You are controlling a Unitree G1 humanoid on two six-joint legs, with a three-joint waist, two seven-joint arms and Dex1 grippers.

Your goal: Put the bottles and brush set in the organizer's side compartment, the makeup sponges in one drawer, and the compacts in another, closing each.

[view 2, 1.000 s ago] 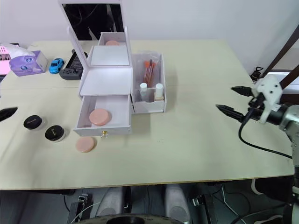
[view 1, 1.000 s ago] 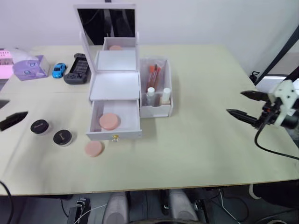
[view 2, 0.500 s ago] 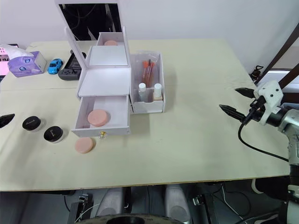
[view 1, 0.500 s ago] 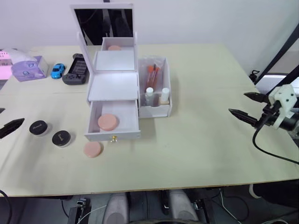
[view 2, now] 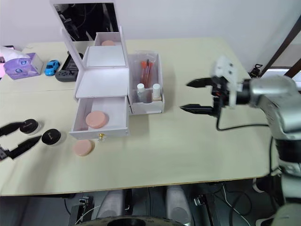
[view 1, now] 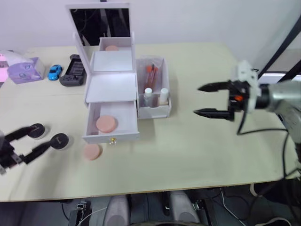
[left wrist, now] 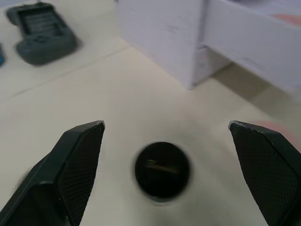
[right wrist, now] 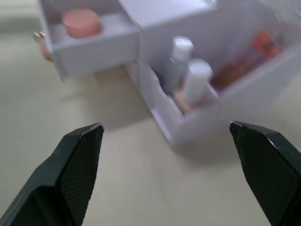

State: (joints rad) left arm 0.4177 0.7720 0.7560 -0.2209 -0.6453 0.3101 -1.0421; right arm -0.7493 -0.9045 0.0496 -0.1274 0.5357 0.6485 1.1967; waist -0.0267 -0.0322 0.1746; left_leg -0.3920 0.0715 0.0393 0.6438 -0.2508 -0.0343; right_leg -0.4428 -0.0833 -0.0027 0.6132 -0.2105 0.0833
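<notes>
Left eye view shows a white organizer (view 1: 115,89) in the upper middle of the frame, with its mirror lid (view 1: 99,21) standing up. Its bottom drawer (view 1: 112,123) is pulled out, and one pink makeup sponge (view 1: 106,124) lies inside. Another pink sponge (view 1: 92,151) lies on the table (view 1: 188,155), just in front of the drawer. The side compartment (view 1: 154,89) on the right of the organizer holds two small bottles (view 1: 156,96) and the orange brush set (view 1: 151,75). Two black compacts sit at the left of the frame, one (view 1: 36,131) farther left and one (view 1: 60,140) closer to the drawer. The left gripper (view 1: 32,138) is at the lower left, its fingers wide apart, near the compacts, holding nothing. The right gripper (view 1: 203,100) is at the middle right, near the side compartment, its fingers wide apart too and holding nothing. A blue toy car (view 1: 54,72), a black game controller (view 1: 72,70) and a purple tissue pack (view 1: 23,70) lie at the upper left.
</notes>
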